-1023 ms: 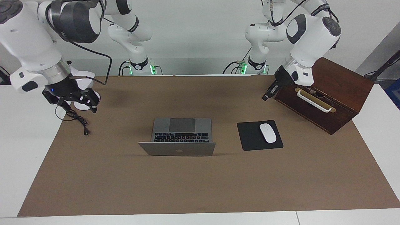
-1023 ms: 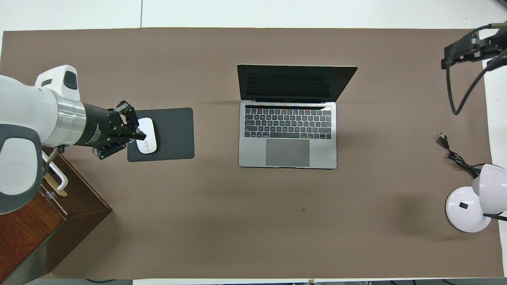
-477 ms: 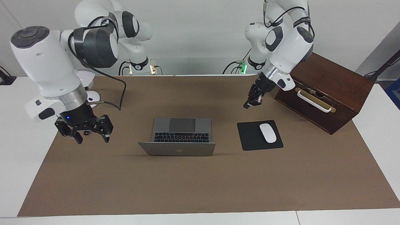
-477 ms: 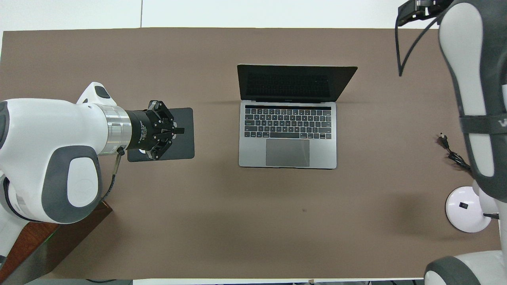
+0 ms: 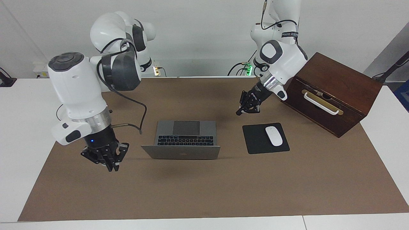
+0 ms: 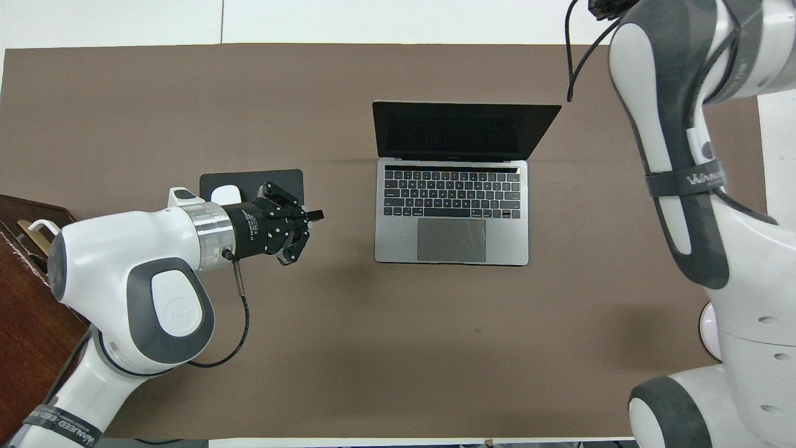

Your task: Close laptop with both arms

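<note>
The silver-grey laptop (image 5: 186,128) stands open in the middle of the brown mat, its lid up and its dark screen facing the robots; it also shows in the overhead view (image 6: 451,239). My right gripper (image 5: 111,166) hangs high over the mat beside the lid's edge at the right arm's end, apart from the laptop. My left gripper (image 5: 238,112) is raised over the mat between the laptop and the mouse pad; in the overhead view (image 6: 317,215) its fingers look shut and empty. The right gripper is almost wholly out of the overhead view.
A black mouse pad (image 5: 255,140) with a white mouse (image 5: 273,135) lies beside the laptop toward the left arm's end. A dark wooden box (image 5: 338,92) with a white handle stands at that end. A white lamp base (image 6: 706,323) peeks out by the right arm.
Both arms have swung in toward the laptop. The right gripper has come down some, toward the lid. The left gripper has moved from the box over the mouse pad toward the laptop.
</note>
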`<state>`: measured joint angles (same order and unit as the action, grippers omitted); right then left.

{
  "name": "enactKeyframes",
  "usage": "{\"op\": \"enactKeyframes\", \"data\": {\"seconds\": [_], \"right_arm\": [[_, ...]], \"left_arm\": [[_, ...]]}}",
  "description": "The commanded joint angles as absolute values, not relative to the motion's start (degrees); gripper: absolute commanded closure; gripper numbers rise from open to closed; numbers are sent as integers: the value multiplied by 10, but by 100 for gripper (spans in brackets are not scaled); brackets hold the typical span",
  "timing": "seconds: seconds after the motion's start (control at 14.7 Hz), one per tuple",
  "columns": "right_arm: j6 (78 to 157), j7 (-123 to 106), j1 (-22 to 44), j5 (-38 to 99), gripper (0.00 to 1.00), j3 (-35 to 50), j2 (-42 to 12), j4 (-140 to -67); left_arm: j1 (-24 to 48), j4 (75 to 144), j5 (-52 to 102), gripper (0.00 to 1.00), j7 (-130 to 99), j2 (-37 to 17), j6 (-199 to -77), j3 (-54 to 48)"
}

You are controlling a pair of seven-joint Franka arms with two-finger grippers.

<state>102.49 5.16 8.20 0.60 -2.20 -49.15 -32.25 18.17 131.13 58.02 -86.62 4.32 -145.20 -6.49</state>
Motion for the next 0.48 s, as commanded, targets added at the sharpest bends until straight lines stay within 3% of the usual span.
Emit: {"op": "enactKeyframes", "data": {"seconds": [0.0, 0.41], "right_arm": [[1055, 84, 107, -7, 100, -36, -530, -276], [1106, 129, 162, -8, 100, -82, -555, -273]], "left_arm": [[229, 1342, 676, 100, -882, 40, -1533, -58], [284, 1339, 826, 100, -880, -4, -1630, -58]]}}
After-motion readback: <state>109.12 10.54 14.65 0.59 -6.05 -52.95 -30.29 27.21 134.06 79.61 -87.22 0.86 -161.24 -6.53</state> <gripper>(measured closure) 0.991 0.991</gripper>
